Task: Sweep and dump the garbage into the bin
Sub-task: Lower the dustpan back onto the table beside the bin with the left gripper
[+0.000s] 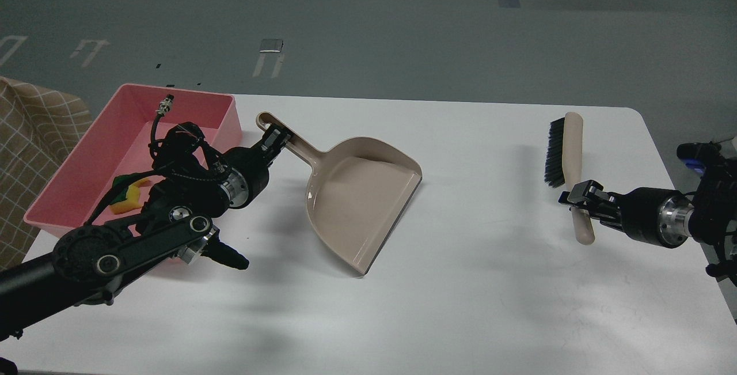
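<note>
The pink bin [221,118] stands at the table's left edge. The yellow sponge with green backing [130,195] lies inside it, partly behind my left arm. The bread-like wedge is hidden. The beige dustpan [360,202] is held above the table to the right of the bin, its pan empty. My left gripper [277,136] is shut on the end of its handle. A beige brush with black bristles [567,156] lies at the right. My right gripper [581,195] is shut on the brush's handle, near its lower end.
The white table [472,283] stretches between the dustpan and the brush. A checked tan cloth [34,133] hangs left of the bin. My left forearm crosses over the bin's near corner. Grey floor lies beyond the table's far edge.
</note>
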`<state>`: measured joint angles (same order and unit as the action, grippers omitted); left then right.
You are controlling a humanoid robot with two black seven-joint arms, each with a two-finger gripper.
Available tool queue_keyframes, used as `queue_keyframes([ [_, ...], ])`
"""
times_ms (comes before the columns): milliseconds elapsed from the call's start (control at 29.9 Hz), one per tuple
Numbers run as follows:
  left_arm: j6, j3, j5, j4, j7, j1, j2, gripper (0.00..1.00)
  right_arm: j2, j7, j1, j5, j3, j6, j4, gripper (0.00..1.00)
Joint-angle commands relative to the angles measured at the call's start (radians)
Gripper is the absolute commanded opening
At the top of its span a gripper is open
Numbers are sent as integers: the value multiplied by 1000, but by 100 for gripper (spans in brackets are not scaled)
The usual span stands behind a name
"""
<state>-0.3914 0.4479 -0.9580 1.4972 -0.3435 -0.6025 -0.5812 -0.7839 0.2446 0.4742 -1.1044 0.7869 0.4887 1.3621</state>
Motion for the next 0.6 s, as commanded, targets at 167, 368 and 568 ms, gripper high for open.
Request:
queue_keyframes([
  [167,0,-17,-1,-26,0,-23,1,18,0,-1,0,0,0,0,0,0],
  [368,2,-51,-1,-29,0,-34,3,26,0,-1,0,0,0,0,-1,0],
  [568,2,-49,-1,-26,0,-37,3,42,0,-1,0,0,0,0,-1,0],
])
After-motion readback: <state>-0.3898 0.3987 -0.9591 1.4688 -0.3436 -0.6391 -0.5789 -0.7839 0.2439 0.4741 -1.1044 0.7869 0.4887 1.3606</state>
